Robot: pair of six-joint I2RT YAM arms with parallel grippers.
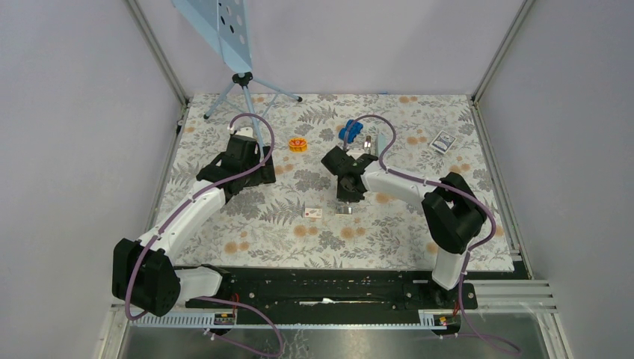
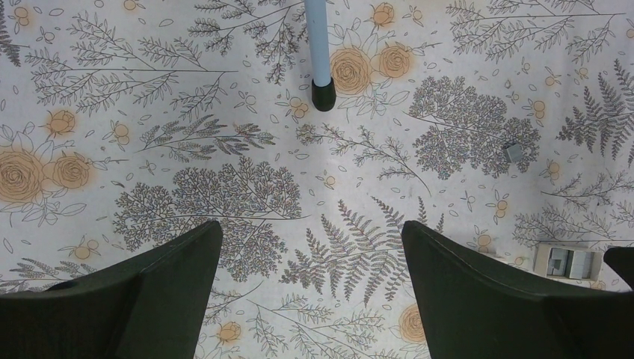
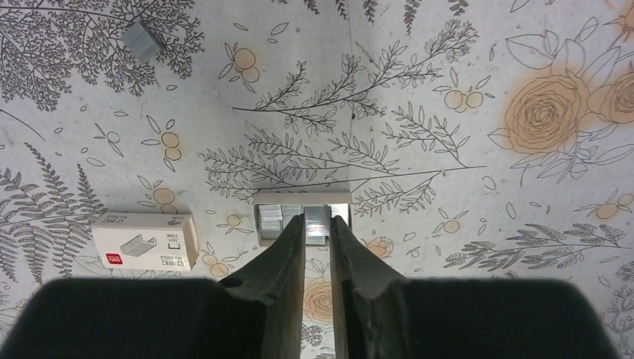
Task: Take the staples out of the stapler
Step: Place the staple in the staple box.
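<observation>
My right gripper (image 3: 318, 221) is shut on the staples (image 3: 317, 226), a short silvery strip pinched between its fingertips. The strip hangs over the near edge of a small open tray (image 3: 303, 197) that holds more staple strips; whether it touches the tray I cannot tell. From above, this gripper (image 1: 345, 200) points down at the tray (image 1: 344, 210). The blue stapler (image 1: 350, 133) lies behind it, towards the back. A loose short grey strip (image 3: 142, 39) lies on the cloth. Over bare floral cloth at the left, my left gripper (image 2: 312, 247) stands open and holds nothing.
A small white box with an orange mark (image 3: 146, 241) lies just left of the tray. An orange round object (image 1: 298, 144) and a card (image 1: 443, 142) lie farther back. A tripod (image 1: 243, 82) stands at the back left, its leg (image 2: 320, 52) ahead of my left gripper.
</observation>
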